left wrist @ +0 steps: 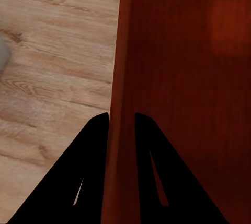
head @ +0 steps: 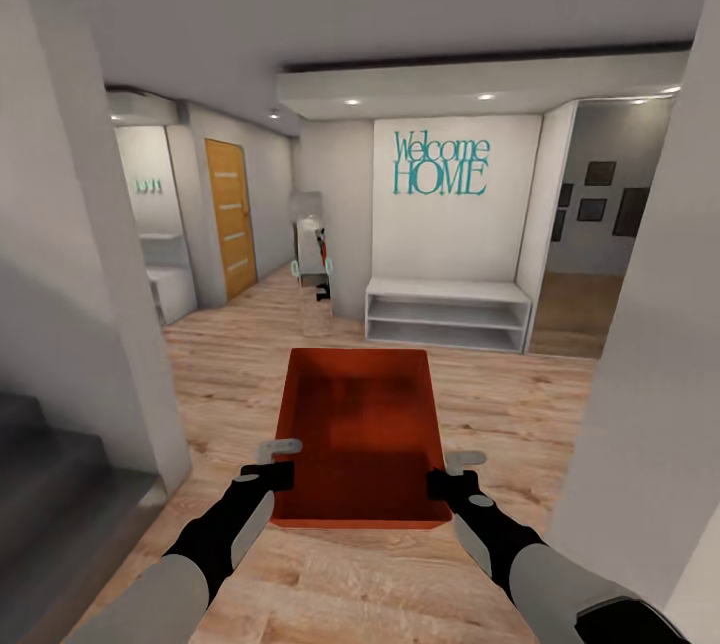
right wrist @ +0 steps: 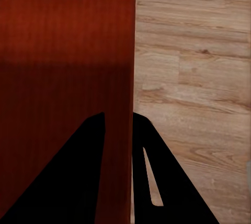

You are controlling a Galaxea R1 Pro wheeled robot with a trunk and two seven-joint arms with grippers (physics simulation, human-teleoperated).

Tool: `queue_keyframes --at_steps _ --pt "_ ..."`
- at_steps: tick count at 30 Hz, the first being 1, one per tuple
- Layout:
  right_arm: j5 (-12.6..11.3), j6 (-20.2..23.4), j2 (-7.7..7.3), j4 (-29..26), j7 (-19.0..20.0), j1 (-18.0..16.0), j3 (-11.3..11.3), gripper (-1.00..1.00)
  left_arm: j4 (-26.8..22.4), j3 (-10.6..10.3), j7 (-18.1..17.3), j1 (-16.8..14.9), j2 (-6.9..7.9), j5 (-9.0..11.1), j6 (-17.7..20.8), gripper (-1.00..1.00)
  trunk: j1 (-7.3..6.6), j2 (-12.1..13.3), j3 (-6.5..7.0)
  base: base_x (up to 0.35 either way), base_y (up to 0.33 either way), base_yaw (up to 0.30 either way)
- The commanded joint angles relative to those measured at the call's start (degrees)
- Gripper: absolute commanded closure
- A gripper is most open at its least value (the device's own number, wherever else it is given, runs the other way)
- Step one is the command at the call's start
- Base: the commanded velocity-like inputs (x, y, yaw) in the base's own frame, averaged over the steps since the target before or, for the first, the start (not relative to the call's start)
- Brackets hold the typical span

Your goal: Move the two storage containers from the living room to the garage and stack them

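Left gripper [head: 268,473] and right gripper [head: 452,480] each pinch 1 side wall of the storage container [head: 362,434], carrying it level over the hallway's wood floor [head: 220,374], garage not reached.

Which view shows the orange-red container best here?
The head view: the whole storage container shows, open top up, carried over wood planks between the left hand and right hand. Each wrist view shows just one side wall clamped between that hand's fingers.

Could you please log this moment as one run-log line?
phase: carrying | left pincer: shut on storage container wall | right pincer: same | underfoot: wood-plank floor
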Motion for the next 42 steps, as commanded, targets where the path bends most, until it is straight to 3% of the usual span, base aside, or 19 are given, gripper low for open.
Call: queue_keyframes --at_steps 1,42 --pt "-0.37 -0.18 -0.01 -0.25 0.28 -0.04 -1.11 1.0 -0.08 4.91 0.65 -0.02 0.1 2.65 0.19 1.0 0.05 -0.04 -0.02 0.323 0.0 0.0" --pt "-0.37 -0.07 -0.01 -0.16 0.32 -0.04 -1.11 1.0 -0.08 4.86 0.65 -0.02 0.1 2.65 0.19 1.0 0.05 -0.04 -0.02 0.323 0.0 0.0"
